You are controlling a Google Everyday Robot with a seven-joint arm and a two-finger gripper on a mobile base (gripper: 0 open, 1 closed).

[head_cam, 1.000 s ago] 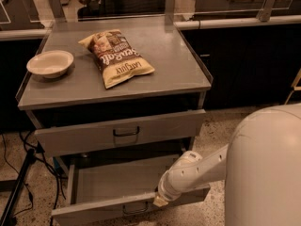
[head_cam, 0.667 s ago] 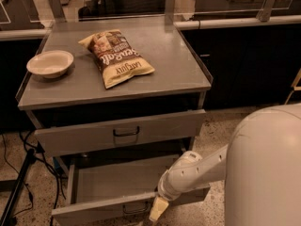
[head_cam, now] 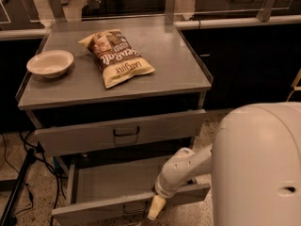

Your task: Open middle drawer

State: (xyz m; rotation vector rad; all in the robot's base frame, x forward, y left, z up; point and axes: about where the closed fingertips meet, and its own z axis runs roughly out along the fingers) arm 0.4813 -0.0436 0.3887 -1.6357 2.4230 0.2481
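Observation:
The middle drawer (head_cam: pixel 113 185) is the second grey front of the cabinet. It stands pulled well out, with its plain grey tray bare and open to view. Its front panel (head_cam: pixel 94 211) runs along the bottom of the view, with a small dark handle (head_cam: pixel 133 209) at its centre. My gripper (head_cam: pixel 155 213) hangs at the end of the white arm (head_cam: pixel 181 171), just right of that handle, at the drawer front's outer face. The taller top drawer front (head_cam: pixel 84 136) with its larger handle (head_cam: pixel 126 132) sits slightly out above. The lowest front is out of view.
A white bowl (head_cam: pixel 50 63) and a bag of chips (head_cam: pixel 116 55) lie on the cabinet top (head_cam: pixel 174 55). A dark counter with a rail (head_cam: pixel 235 21) stands behind and right. Cables and a dark pole (head_cam: pixel 16 192) are on the floor at left. My white body (head_cam: pixel 258 168) fills the lower right.
My gripper has dropped a little lower in front of the middle drawer's front panel. The drawer stays pulled out about as far as before.

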